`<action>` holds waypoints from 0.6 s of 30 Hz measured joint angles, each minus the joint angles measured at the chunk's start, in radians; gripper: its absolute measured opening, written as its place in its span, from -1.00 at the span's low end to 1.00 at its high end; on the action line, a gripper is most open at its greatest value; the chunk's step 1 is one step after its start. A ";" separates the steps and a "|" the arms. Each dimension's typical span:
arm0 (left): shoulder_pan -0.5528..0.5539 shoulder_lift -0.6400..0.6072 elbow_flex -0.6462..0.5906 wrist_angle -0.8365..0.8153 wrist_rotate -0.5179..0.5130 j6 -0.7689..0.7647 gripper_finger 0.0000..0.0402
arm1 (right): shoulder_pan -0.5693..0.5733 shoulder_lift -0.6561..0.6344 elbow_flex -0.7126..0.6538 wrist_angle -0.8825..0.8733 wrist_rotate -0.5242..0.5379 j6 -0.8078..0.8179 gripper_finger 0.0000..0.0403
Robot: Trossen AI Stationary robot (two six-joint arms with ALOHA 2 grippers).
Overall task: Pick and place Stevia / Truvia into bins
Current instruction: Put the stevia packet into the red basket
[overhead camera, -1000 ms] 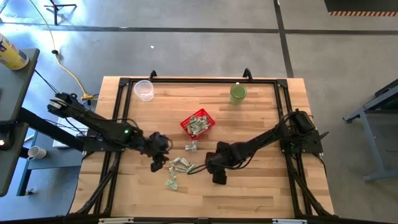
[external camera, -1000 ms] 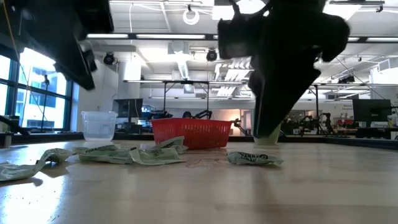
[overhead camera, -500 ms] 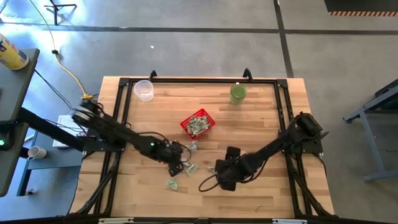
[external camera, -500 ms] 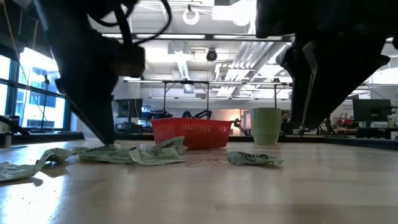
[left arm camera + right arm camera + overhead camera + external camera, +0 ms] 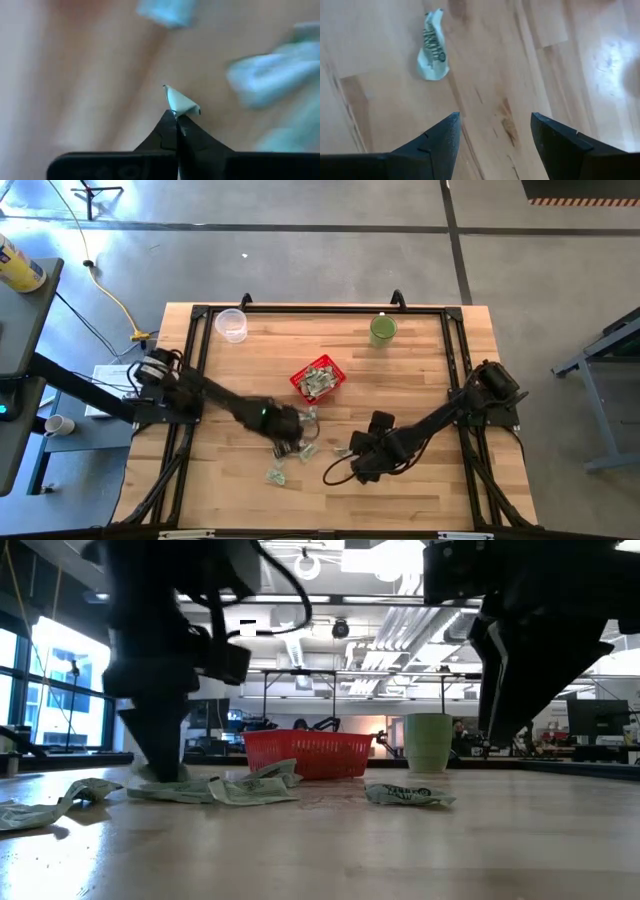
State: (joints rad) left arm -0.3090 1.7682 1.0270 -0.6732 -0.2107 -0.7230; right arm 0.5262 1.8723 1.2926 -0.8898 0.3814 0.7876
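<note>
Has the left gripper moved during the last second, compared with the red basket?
Yes. The left gripper has come down towards the table and shifted slightly rightward, staying below and left of the red basket in the high view, and is now shut on a sachet.

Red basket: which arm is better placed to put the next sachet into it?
Probably the left. The left gripper is shut on a sachet near the red basket. The right gripper is open and empty, above bare table.

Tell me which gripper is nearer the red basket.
Left. The left gripper sits just below and left of the red basket in the high view, shut on a sachet. The right gripper hangs open farther down the table, to the basket's lower right.
</note>
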 joint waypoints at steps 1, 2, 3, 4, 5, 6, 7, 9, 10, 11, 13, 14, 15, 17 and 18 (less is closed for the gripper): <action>0.023 -0.009 0.010 -0.040 -0.006 0.025 -0.88 | 0.000 -0.002 0.000 -0.007 0.007 0.007 0.15; 0.048 -0.022 0.031 -0.066 -0.004 0.050 -0.86 | 0.000 -0.005 0.000 -0.015 0.012 0.016 0.15; 0.069 -0.045 0.059 -0.075 -0.007 0.074 -0.84 | 0.000 -0.006 0.000 -0.024 0.016 0.023 0.15; 0.090 -0.079 0.087 -0.088 -0.010 0.103 -0.84 | 0.000 -0.009 0.000 -0.029 0.024 0.027 0.15; 0.111 -0.110 0.113 -0.096 -0.016 0.139 -0.87 | 0.000 -0.014 0.000 -0.036 0.034 0.039 0.15; 0.132 -0.138 0.135 -0.090 -0.029 0.176 -0.88 | 0.000 -0.016 0.000 -0.044 0.042 0.049 0.15; 0.154 -0.161 0.153 -0.069 -0.040 0.216 -0.89 | 0.000 -0.017 0.000 -0.048 0.048 0.055 0.15; 0.216 -0.188 0.180 -0.001 -0.058 0.290 -0.89 | 0.000 -0.018 0.000 -0.051 0.051 0.066 0.15; 0.252 -0.197 0.187 0.038 -0.049 0.325 -0.89 | 0.000 -0.018 0.000 -0.048 0.053 0.066 0.15; 0.296 -0.200 0.193 0.073 -0.013 0.355 -0.89 | 0.000 -0.018 0.000 -0.044 0.052 0.065 0.15; 0.383 -0.189 0.190 0.116 0.129 0.394 -0.88 | -0.001 -0.018 0.000 -0.037 0.048 0.060 0.15; 0.419 -0.164 0.190 0.137 0.186 0.398 -0.85 | -0.002 -0.018 0.000 -0.033 0.040 0.052 0.15; 0.446 -0.143 0.190 0.163 0.224 0.399 -0.81 | -0.002 -0.018 0.000 -0.030 0.031 0.045 0.15; 0.484 -0.110 0.185 0.167 0.262 0.404 -0.65 | -0.003 -0.018 0.000 -0.022 0.023 0.037 0.15; 0.496 -0.101 0.185 0.192 0.282 0.398 -0.54 | -0.004 -0.018 0.000 -0.017 0.020 0.029 0.15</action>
State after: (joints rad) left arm 0.1871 1.6673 1.2120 -0.4815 0.0712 -0.3246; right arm 0.5224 1.8538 1.2926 -0.9064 0.4011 0.8168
